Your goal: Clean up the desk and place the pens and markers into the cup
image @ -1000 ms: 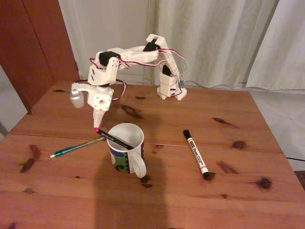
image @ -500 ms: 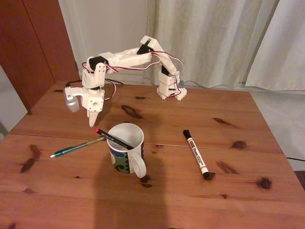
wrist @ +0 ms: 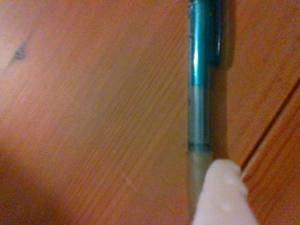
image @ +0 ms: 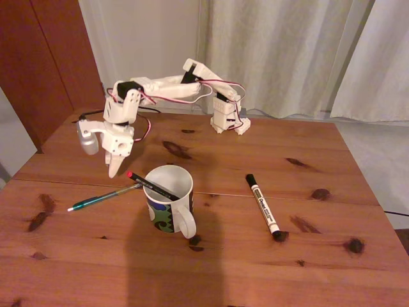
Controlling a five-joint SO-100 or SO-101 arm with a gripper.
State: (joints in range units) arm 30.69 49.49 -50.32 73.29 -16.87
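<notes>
The white cup [image: 167, 203] with a swirl pattern stands on the desk [image: 255, 268] in the fixed view. A black pen [image: 153, 185] with a red end leans inside the cup, its red end poking out to the left. The teal pen [image: 102, 198] lies flat on the desk left of the cup, and in the wrist view the teal pen [wrist: 199, 70] runs straight up from one white fingertip [wrist: 222, 192]. My gripper [image: 114, 170] hangs tip-down just above and behind the teal pen, holding nothing; its tip looks like a single point. The white marker [image: 263, 206] lies right of the cup.
The arm's base [image: 228, 120] sits at the desk's far edge in front of pale curtains. A seam [image: 287, 197] crosses the tabletop behind the cup. A dark wooden panel [image: 45, 57] stands at the far left. The desk's right edge drops to the floor.
The gripper has swung left and a little lower, from above the black pen's red end to above the teal pen. Pens, marker and cup have not moved.
</notes>
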